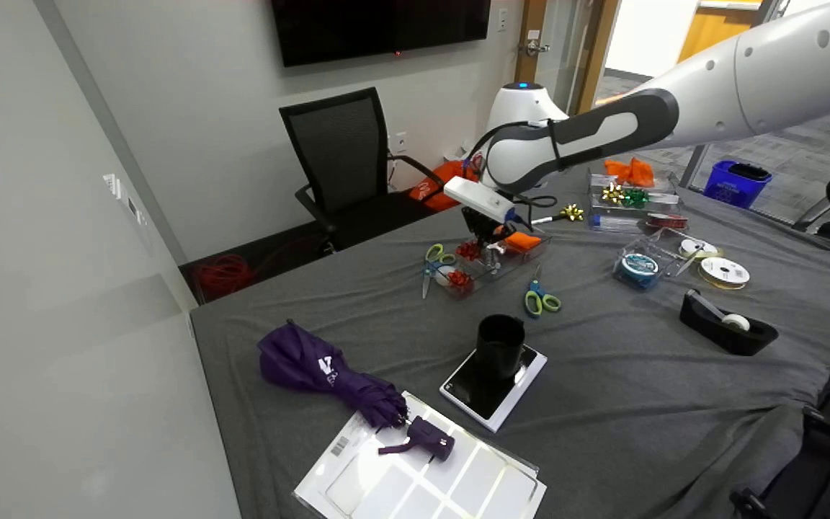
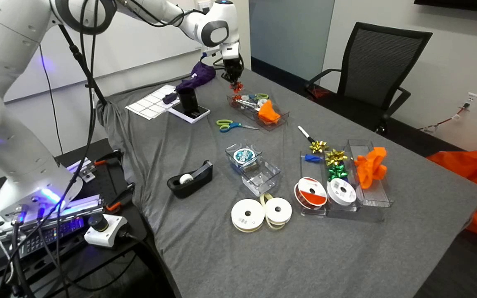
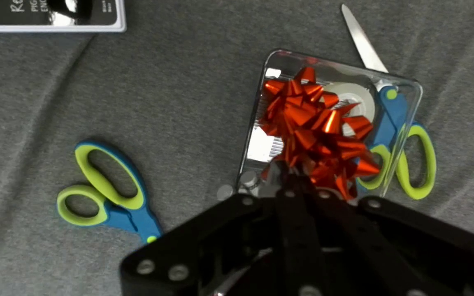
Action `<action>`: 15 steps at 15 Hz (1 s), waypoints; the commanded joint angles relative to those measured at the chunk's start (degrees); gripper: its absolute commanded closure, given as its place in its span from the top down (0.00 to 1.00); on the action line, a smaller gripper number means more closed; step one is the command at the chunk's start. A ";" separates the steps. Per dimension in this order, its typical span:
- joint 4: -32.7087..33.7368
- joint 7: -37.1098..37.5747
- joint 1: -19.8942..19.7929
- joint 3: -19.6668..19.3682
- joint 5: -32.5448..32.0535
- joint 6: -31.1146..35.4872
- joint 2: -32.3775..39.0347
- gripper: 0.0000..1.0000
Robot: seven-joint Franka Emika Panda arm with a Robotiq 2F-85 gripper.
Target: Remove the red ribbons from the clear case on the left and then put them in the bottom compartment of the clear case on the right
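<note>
My gripper (image 2: 234,79) points down over the far end of the clear case with red ribbons (image 2: 282,120). In the wrist view its fingers (image 3: 292,166) are close together on a shiny red ribbon bow (image 3: 327,160). In an exterior view this held red bow (image 2: 237,86) hangs at the fingertips, above a second red bow (image 2: 236,97) in the case. The two bows overlap in the wrist view. A clear multi-compartment case (image 2: 377,203) holds gold and green bows, spools and orange cloth. A smaller clear case (image 2: 260,179) with a turquoise spool stands between.
Scissors (image 3: 115,189) lie beside the ribbon case, and another pair (image 3: 393,119) lies against its far side. A black mug (image 1: 499,342) stands on a white box. A tape dispenser (image 2: 191,178), white spools (image 2: 248,214) and a purple umbrella (image 1: 314,367) lie on the table.
</note>
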 commanded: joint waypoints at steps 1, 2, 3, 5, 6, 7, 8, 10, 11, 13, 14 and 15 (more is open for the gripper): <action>-10.35 -4.83 -1.64 -0.54 -0.54 2.42 -7.73 0.00; -11.75 -5.65 -2.04 -0.91 -0.67 2.97 -8.92 0.00; -12.85 -5.59 -2.39 -1.81 -0.95 3.48 -10.07 0.00; -14.26 -5.83 -3.39 -2.95 -0.74 4.51 -11.76 0.00; -14.80 -5.66 -3.72 -3.52 -0.75 4.94 -12.43 0.00; -14.51 -4.84 -3.95 -4.38 -1.02 4.73 -12.58 0.00; -14.74 -4.20 -4.14 -5.09 -1.24 4.93 -12.87 0.00; -14.60 -2.51 -3.89 -7.19 -2.93 5.86 -12.16 0.00; -11.18 -3.63 -4.48 -5.75 -1.87 3.22 -10.65 0.00; -11.22 -3.50 -4.73 -6.05 -2.07 3.33 -10.59 0.01; -11.20 -3.51 -4.66 -5.95 -2.06 3.33 -10.59 0.01; -11.18 -3.51 -4.58 -5.83 -2.05 3.32 -10.59 0.01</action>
